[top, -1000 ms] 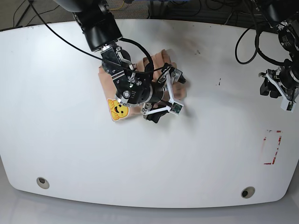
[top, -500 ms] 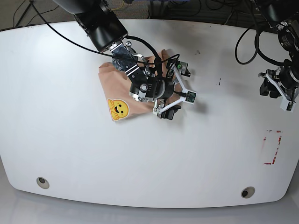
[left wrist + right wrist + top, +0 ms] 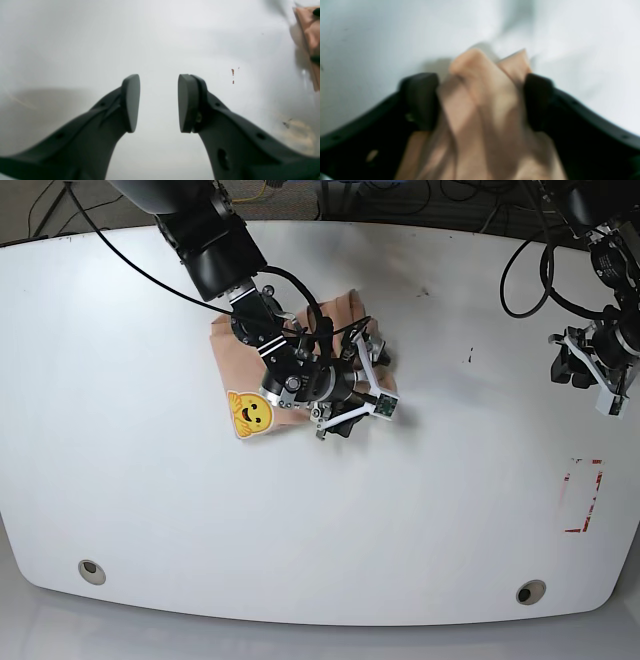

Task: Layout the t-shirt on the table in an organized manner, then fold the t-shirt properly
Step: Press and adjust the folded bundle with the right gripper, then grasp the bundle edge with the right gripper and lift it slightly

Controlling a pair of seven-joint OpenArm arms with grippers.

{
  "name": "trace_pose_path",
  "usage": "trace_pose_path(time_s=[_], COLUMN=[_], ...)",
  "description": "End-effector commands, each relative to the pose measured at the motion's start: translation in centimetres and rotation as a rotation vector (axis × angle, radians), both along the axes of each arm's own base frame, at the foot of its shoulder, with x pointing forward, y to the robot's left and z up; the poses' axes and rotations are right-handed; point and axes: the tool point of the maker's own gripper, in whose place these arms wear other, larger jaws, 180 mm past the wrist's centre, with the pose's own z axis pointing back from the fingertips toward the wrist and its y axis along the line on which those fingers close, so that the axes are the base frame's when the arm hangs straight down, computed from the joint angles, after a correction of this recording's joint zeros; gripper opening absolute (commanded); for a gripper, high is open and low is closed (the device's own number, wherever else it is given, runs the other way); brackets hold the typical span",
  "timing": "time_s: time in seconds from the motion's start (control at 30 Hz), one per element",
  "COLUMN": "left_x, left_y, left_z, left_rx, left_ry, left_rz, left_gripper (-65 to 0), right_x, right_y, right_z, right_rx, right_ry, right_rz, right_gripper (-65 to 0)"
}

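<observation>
The peach t-shirt (image 3: 232, 348) lies bunched on the white table (image 3: 150, 510), left of centre, with its yellow bear print (image 3: 250, 412) facing up at the near left corner. My right gripper (image 3: 378, 380) is down on the bundle's right edge. In the blurred right wrist view, a raised fold of the t-shirt (image 3: 482, 100) fills the gap between the dark fingers (image 3: 420, 100), but the right gripper (image 3: 480, 100) is not yet shut on it. My left gripper (image 3: 158, 102) hovers open over bare table (image 3: 75, 37), far right (image 3: 590, 370). An edge of the t-shirt (image 3: 308, 32) shows at its view's top right.
Two grommet holes (image 3: 91, 571) (image 3: 530, 592) sit near the front edge. A red-marked rectangle (image 3: 583, 495) is at the right. A dark speck (image 3: 468, 356) lies between the arms. Black cables hang over the back edge.
My right gripper has lowered onto the shirt's right edge and its jaws have just begun to narrow around a fold of cloth. The left arm has barely moved.
</observation>
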Motion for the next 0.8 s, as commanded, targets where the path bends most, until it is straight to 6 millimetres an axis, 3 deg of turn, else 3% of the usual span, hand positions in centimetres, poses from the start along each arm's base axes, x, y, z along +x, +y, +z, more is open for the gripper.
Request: trace_pose_path(time_s=[0.0, 0.3, 0.57, 0.77], left_x=[0.9, 0.9, 1.0, 0.6], left_y=[0.4, 0.4, 0.4, 0.7], left_z=[1.5, 1.5, 1.4, -0.1], left_rx=[0.013, 0.014, 0.009, -0.026], left_ry=[-0.052, -0.051, -0.049, -0.008], left_rz=[-0.006, -0.006, -0.005, 0.013], left_gripper=[-41.1, -41.1, -41.1, -41.1], right_x=[1.6, 2.2, 2.3, 2.3], right_y=[0.6, 0.7, 0.8, 0.9], right_z=[2.1, 3.8, 4.3, 4.4], right_rx=[0.05, 0.08, 0.087, 0.092], right_ry=[-0.05, -0.093, -0.107, -0.107], right_rz=[-0.01, -0.021, -0.019, -0.02], right_gripper=[-23.0, -36.1, -44.1, -58.7])
